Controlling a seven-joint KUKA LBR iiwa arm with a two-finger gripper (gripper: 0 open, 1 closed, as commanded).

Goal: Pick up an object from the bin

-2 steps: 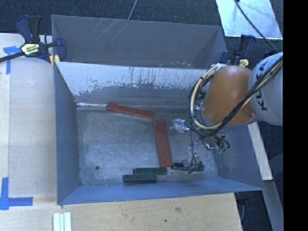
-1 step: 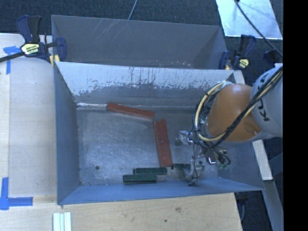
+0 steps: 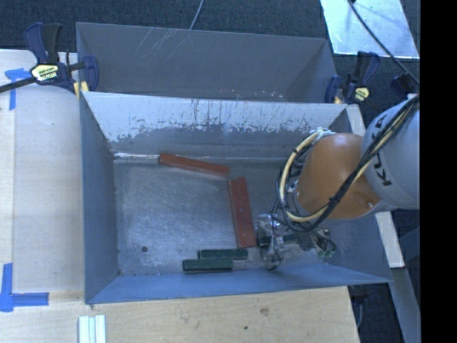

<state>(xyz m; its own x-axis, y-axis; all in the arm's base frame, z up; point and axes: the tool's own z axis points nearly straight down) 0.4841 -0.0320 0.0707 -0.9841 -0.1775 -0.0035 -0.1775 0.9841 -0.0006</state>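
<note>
1. The grey bin (image 3: 98, 213) has sloping walls round a flat floor. The left and middle of that floor (image 3: 164, 213) lie bare, so the open room is there. The near right corner is crowded by the arm.
2. The gripper (image 3: 273, 252) sits low in that near right corner, close to the foot of the near wall and to the slope of the right wall. Whether it is wide or narrow cannot be told (its tip is a dark tangle of metal under the wrist), nor whether anything is in it.
3. Over it the orange cover (image 3: 339, 177) bulges above the right part of the floor, with cables (image 3: 289, 170) looping round its left side.
4. Four loose things lie in the bin, all slim bars.
   - A long reddish-brown bar (image 3: 193, 165) lies along the foot of the far wall, slanting a little towards the right.
   - A second reddish-brown bar (image 3: 240, 211) runs from far to near, its far end close to the first bar's right end.
   - Two dark green bars lie side by side by the near wall, the farther green bar (image 3: 223, 254) set a little right of the nearer green bar (image 3: 208, 265).
5. Nearest the gripper are the near end of the second reddish-brown bar and the right end of the farther green bar, both just to its left. Which of them it is set on cannot be told.
</note>
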